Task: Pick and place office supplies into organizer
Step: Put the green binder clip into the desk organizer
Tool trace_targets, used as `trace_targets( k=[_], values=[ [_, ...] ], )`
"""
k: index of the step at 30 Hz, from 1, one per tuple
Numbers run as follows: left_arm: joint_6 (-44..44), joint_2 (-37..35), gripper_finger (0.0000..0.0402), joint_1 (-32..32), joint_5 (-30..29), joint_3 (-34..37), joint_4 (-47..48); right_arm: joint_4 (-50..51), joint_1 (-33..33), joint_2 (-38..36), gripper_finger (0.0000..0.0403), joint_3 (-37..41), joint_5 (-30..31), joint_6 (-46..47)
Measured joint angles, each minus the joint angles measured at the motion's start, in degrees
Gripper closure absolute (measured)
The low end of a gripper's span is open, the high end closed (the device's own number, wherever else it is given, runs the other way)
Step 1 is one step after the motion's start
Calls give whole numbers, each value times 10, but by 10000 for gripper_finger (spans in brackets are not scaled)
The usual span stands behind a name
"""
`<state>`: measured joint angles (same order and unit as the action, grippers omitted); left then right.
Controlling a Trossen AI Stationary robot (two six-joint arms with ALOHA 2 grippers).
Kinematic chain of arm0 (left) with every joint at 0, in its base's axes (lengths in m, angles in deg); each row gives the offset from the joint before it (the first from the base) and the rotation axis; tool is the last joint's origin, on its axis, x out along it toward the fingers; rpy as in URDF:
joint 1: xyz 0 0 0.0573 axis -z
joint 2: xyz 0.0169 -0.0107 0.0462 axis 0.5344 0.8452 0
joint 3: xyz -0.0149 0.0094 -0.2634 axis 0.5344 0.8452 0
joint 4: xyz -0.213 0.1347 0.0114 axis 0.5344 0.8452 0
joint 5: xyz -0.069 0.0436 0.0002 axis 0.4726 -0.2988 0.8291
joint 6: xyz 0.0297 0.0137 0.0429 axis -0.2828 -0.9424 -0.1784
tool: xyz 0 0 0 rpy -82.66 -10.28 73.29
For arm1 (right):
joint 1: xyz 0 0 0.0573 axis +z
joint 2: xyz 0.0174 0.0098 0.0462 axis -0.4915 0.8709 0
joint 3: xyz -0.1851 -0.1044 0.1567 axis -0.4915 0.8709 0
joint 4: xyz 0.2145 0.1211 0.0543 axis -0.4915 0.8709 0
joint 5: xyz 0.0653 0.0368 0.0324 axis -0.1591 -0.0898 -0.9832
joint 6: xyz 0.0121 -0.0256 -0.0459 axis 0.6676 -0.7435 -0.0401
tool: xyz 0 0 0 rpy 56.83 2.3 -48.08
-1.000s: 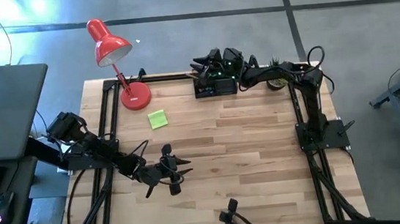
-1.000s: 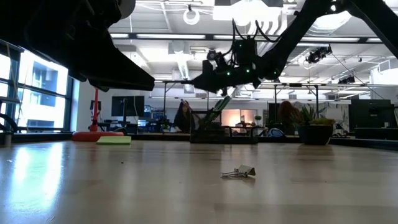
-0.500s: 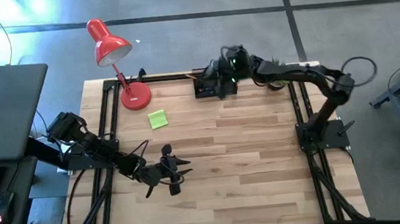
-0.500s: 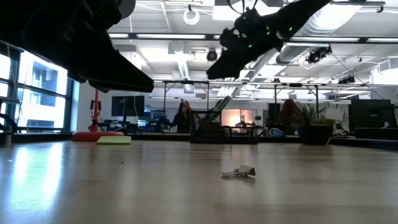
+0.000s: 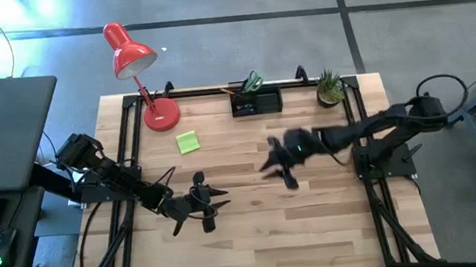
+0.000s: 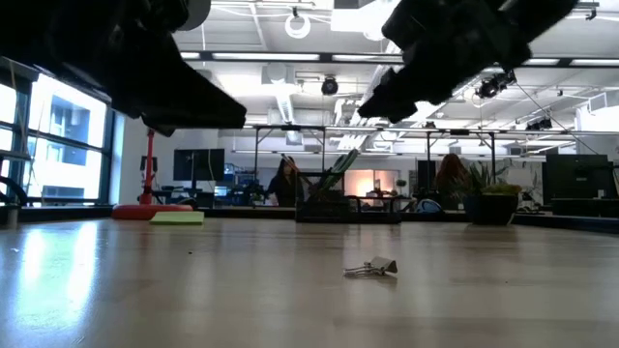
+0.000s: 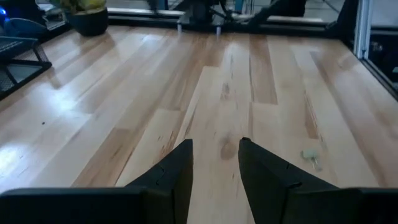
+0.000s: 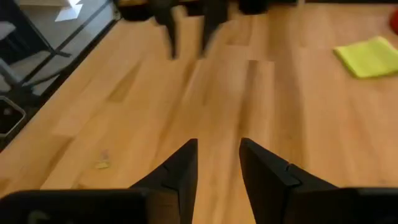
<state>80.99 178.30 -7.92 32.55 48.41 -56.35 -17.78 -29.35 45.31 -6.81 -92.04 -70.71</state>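
Now | scissors (image 5: 252,83) in organizer (image 5: 257,104), frame top | sticky pad (image 5: 187,142) left on worktop (image 5: 317,222) | right pincer (image 5: 281,162) mid-frame, fingers apart, empty | left pincer (image 5: 206,203) lower-left, fingers apart, idle

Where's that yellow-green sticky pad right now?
From above, the sticky-note pad lies flat on the table's back-left part, just in front of the red lamp's base and left of the black organizer.

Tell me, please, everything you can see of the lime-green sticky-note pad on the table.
The sticky-note pad is a small, flat, lime-green square of paper, lying slightly skewed on the wooden table. It sits near the far left part of the table, just in front of the red lamp's round base without touching it. Neither gripper is near it; nothing rests on it.
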Motion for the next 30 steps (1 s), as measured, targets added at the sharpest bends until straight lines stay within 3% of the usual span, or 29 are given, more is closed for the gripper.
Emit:
trace_targets(
  k=[6, 17, 30],
  values=[
    [-15, 0, 289, 0, -10, -7, -28, -80, 104, 49, 284, 35, 112, 31],
    [-46, 0, 289, 0, 8, -43, -13, -93, 206, 173, 273, -23, 109, 79],
    [-40, 0, 289, 0, 9, -43, 19, -104, 243, 264, 214, -76, 187, 81]
  ],
)
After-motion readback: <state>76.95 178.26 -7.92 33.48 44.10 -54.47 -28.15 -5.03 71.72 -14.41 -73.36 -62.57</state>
